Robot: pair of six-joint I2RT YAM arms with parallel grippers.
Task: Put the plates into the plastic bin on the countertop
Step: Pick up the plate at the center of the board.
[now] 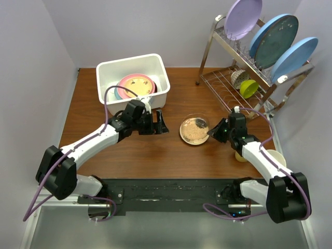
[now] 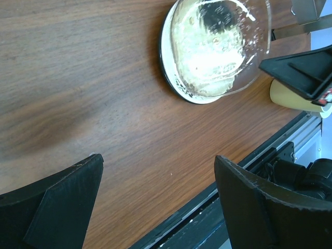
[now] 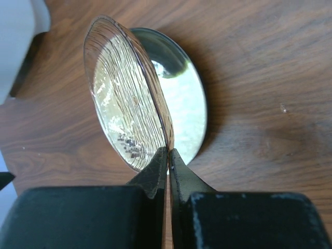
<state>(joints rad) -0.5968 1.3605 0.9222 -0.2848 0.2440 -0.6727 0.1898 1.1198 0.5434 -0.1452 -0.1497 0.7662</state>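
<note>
The small tan, see-through plate [image 1: 193, 129] is tilted up over a cream-white plate on the countertop [image 1: 88, 111] right of centre. My right gripper [image 1: 211, 133] is shut on its right rim. In the right wrist view the fingers [image 3: 155, 168] pinch the ribbed rim of the plate [image 3: 124, 98], which is tilted up off the wood. The white plastic bin [image 1: 129, 60] stands at the back left. It holds a stack with a pink plate [image 1: 136, 85] on top and a pale blue one [image 1: 118, 94] under it. My left gripper [image 1: 161, 126] hangs open over bare wood just in front of the bin, left of the tan plate [image 2: 207, 52].
A chrome dish rack [image 1: 228, 78] stands at the back right with a lilac plate [image 1: 243, 17], two blue plates [image 1: 274, 39] and a yellow-green cup [image 1: 249, 88]. A cream cup [image 1: 241, 155] sits beside my right arm. The black base rail [image 1: 171, 192] runs along the near edge.
</note>
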